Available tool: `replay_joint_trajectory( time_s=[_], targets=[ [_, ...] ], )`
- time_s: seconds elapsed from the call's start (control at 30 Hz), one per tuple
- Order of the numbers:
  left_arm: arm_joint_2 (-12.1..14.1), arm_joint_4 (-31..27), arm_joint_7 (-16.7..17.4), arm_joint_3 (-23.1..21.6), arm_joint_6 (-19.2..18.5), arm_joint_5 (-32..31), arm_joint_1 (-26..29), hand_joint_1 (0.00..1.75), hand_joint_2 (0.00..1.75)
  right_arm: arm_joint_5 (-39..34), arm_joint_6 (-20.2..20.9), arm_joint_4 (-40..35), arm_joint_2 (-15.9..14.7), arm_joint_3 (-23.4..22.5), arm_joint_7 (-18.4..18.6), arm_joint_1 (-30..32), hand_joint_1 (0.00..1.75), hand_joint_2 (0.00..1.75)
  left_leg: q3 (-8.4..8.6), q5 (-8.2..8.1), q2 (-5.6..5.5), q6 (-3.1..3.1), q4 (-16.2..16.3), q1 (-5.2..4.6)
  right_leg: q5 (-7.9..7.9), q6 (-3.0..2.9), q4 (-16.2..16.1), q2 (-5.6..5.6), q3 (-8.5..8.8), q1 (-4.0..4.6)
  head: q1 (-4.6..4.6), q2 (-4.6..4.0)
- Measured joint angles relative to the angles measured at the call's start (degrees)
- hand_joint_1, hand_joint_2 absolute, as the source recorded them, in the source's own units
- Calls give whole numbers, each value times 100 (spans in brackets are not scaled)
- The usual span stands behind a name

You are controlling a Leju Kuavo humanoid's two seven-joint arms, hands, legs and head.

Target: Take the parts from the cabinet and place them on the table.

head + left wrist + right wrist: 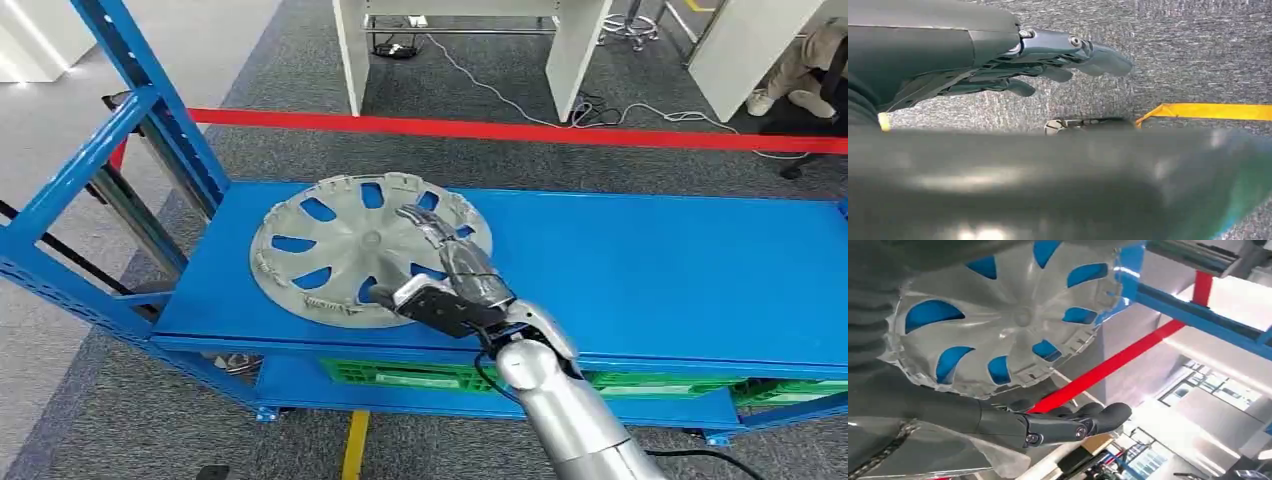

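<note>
A grey plastic wheel cover (365, 248), round with spoke-shaped cut-outs, lies flat on the left part of a blue table (650, 270). The blue surface shows through its openings. The robot's right hand (450, 270) reaches over the cover's near right edge: its fingers (432, 228) stretch across the top toward the hub, and the thumb sits at the rim. The hand is open above the cover, not gripping it. In the right wrist view the cover (1003, 320) sits right beside the hand (1068, 422).

The left hand (1048, 60) hangs above grey carpet, its fingers loosely curled and holding nothing. A yellow floor line (1208, 111) runs nearby.

Under the table top, green crates (420, 377) rest on a lower shelf. A red tape line (520, 130) crosses the carpet behind the table, and a blue rack frame (130, 130) stands at the left.
</note>
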Motion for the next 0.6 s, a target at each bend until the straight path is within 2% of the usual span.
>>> replay_joint_trajectory(
  time_s=[0.33, 0.6],
  targets=[
    [9, 2, 13, 0, 18, 13, -1, 0, 0, 368, -50, 359, -50, 111, 221, -219, 0, 175, 0, 0, 0, 0, 0, 0, 0, 0, 0, 0, 0, 1, 2, 0],
    [87, 2, 13, 0, 28, -20, -95, 0, 0, 1003, -477, 1226, -59, 229, 345, -668, 0, 175, 0, 7, 0, 2, 0, 0, 0, 0, 2, -1, 1, 2, 2, 0]
  ],
)
